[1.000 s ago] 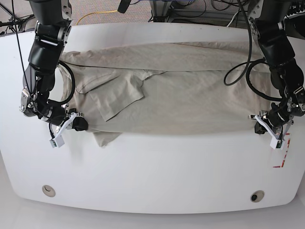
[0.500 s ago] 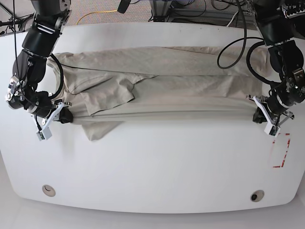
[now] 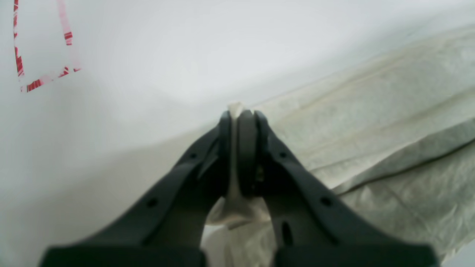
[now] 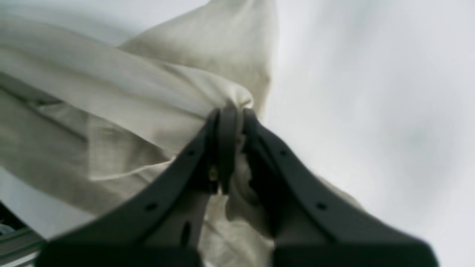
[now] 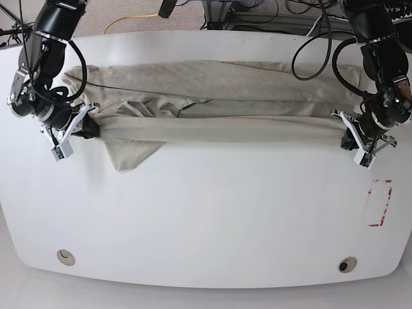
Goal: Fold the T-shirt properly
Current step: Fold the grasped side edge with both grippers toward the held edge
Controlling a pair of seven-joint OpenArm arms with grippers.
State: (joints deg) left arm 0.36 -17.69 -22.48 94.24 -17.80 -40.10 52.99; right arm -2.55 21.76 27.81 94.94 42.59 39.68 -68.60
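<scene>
The pale beige T-shirt lies stretched sideways across the back half of the white table. Its near edge is pulled up into a taut band between both grippers. In the base view my left gripper is on the right, shut on the shirt's end. My right gripper on the left is shut on the other end, with a loose sleeve flap hanging below it. The left wrist view shows the left gripper pinching a thin fold of the T-shirt. In the right wrist view the right gripper clamps bunched T-shirt.
A red tape rectangle marks the table at the right, also seen as a red tape rectangle in the left wrist view. Two round holes sit near the front edge. Cables and a yellow cord lie behind the table.
Both grippers have moved toward the table's back, carrying the shirt's near edge with them. The visible cloth has narrowed into a band and the sleeve flap has shifted back.
</scene>
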